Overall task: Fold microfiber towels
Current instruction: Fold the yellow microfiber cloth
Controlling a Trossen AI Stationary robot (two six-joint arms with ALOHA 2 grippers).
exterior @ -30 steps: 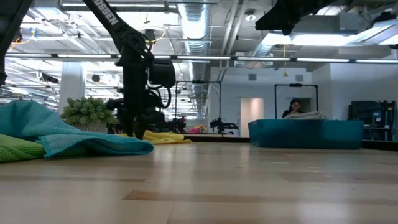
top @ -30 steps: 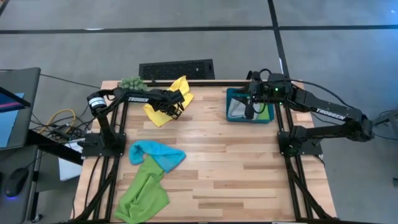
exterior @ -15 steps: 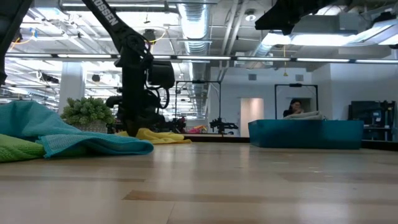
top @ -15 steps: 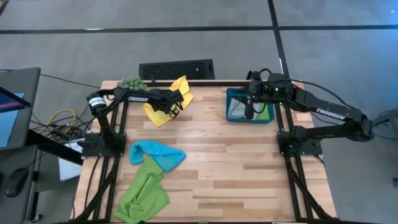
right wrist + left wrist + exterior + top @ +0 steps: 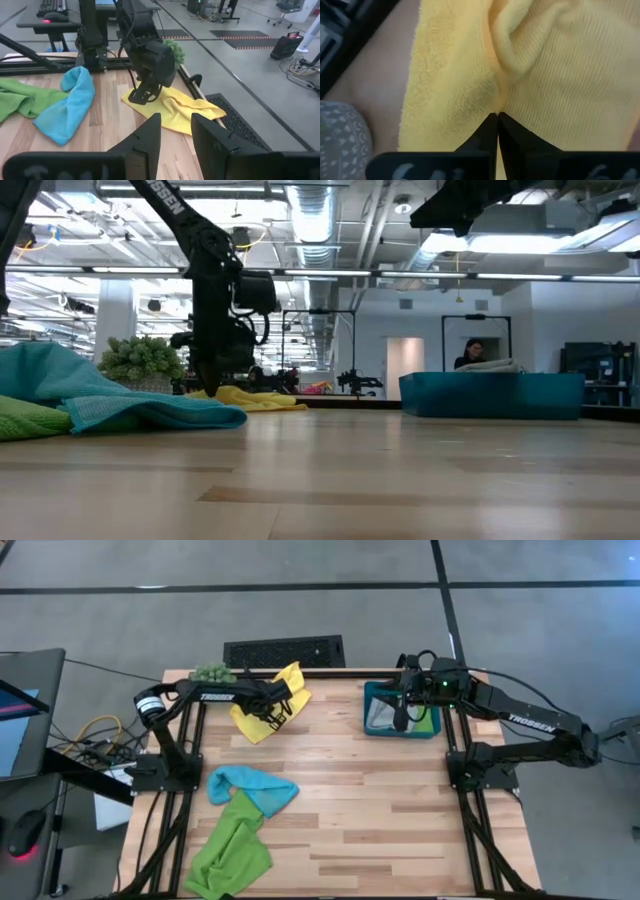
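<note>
Lying at the tabletop's (image 5: 400, 830) near-left corner, a lime green towel (image 5: 228, 855) sits crumpled, its far end tucked under a light blue towel (image 5: 250, 788) bunched just beyond it; in the low view the blue cloth (image 5: 110, 402) drapes over the green one (image 5: 25, 420). Farther back on the left, a fuzzy green plant ball (image 5: 210, 672) sits at the far edge, beside a black slotted mat (image 5: 284, 652) lying off the tabletop.

Next comes the yellow towel (image 5: 262, 708), rumpled near the far edge with one corner pointing toward the mat. The left end effector (image 5: 274, 712) is down on this cloth with its fingers closed together, pinching none of the yellow fabric (image 5: 520, 75); the left wrist view shows the two dark fingertips (image 5: 490, 131) meeting at a crease. From the right wrist view the left end effector (image 5: 142, 95) stands on the yellow towel's (image 5: 177, 109) edge, with the blue towel (image 5: 70, 105) and green towel (image 5: 22, 97) to the left.

On the right, a teal bin (image 5: 372, 720) sits near the far edge holding folded cloths, grey (image 5: 381, 716) and green (image 5: 424, 724) among them. The right end effector (image 5: 400, 721) hangs above the bin, its fingers (image 5: 145, 140) spread narrowly apart and holding nothing.
</note>
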